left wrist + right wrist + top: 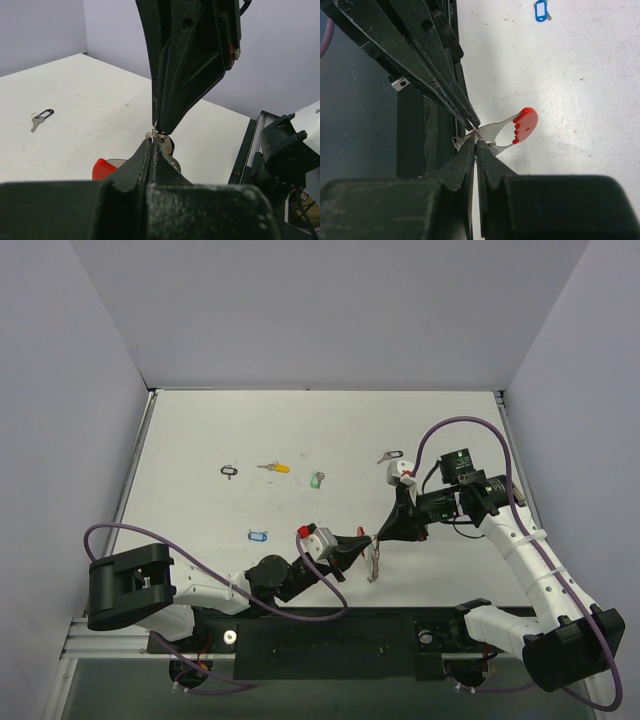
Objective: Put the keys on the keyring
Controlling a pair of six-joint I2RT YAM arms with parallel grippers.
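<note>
Two pairs, left jaws and right jaws, shut tip to tip over white tabletop (200,430), pinching curved red plastic and silver metal keyring (374,565), hanging below; small tagged silver keys (273,468) lying well apart. Left wrist: clamped on metal loops (161,140), red band (102,169) underneath. Right wrist: same pinch. Probably light, slippery, prone to swinging; better gripped by metal ring than band.

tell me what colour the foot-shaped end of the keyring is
Red. The keyring shows it best in the right wrist view.
</note>
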